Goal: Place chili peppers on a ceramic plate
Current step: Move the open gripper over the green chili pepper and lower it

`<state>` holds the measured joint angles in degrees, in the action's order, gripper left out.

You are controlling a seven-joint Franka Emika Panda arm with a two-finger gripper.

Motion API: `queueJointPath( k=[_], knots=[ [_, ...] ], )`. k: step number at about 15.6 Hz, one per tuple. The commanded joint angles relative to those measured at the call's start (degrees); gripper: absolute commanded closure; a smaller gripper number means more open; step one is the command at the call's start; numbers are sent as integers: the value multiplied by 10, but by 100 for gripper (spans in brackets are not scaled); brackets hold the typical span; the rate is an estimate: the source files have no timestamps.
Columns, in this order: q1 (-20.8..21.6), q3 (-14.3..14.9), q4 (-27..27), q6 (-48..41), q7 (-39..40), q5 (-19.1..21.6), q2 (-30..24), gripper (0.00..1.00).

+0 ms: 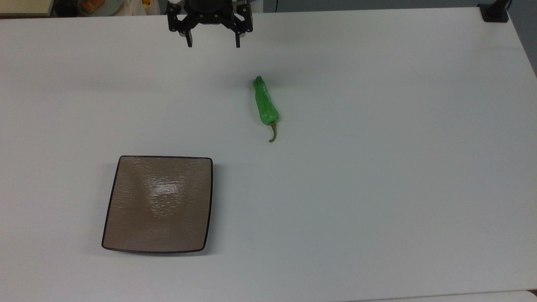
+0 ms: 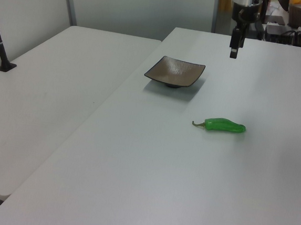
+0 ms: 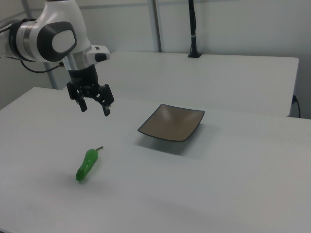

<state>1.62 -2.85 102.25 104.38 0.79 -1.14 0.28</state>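
One pepper, one plate, one arm: all on or over a white table (image 1: 377,188).

Top view, gripper: the gripper (image 1: 213,44) sits at 12 o'clock of the frame, above the table's far edge, fingers spread well apart, nothing between them.
Top view, pepper: the chili pepper (image 1: 265,105) lies flat on the bare table, just above frame centre, at about 5 o'clock from the gripper and apart from it. Blunt tip points to 12 o'clock, curved stem to 6 o'clock.
Top view, plate: the ceramic plate (image 1: 126,226) rests at 7 o'clock of the frame, square, brown, dark rim, glossy rippled face. It lies at about 7 o'clock from the pepper, well apart, nothing on it.

Left view, gripper: gripper (image 2: 234,50) hangs at 1 o'clock of the frame, above the table, seen edge-on.
Left view, pepper: pepper (image 2: 224,126) lies at about 6 o'clock from the gripper, stem toward 9 o'clock.
Left view, plate: plate (image 2: 161,76) at 10 o'clock from the pepper, apart from it.

Right view, arm: white arm (image 3: 48,39) enters at 10 o'clock of the frame.
Right view, gripper: gripper (image 3: 95,109) points down, fingers parted, clear of the table.
Right view, pepper: pepper (image 3: 87,164) on the table at 6 o'clock from the gripper, stem toward 1 o'clock.
Right view, plate: plate (image 3: 150,131) at 2 o'clock from the pepper, well apart.
Right view, second table: another white table (image 3: 233,77) stands behind, at 12 o'clock.
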Motion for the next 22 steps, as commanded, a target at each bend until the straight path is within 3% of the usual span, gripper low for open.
queueJointPath(
  k=[1,15,22],
  knots=[
    [0,6,16,17,34,-1,-18,0],
    [4,5,28,30,37,8,-13,0],
    [19,-3,68,32,68,8,-13,0]
  ],
)
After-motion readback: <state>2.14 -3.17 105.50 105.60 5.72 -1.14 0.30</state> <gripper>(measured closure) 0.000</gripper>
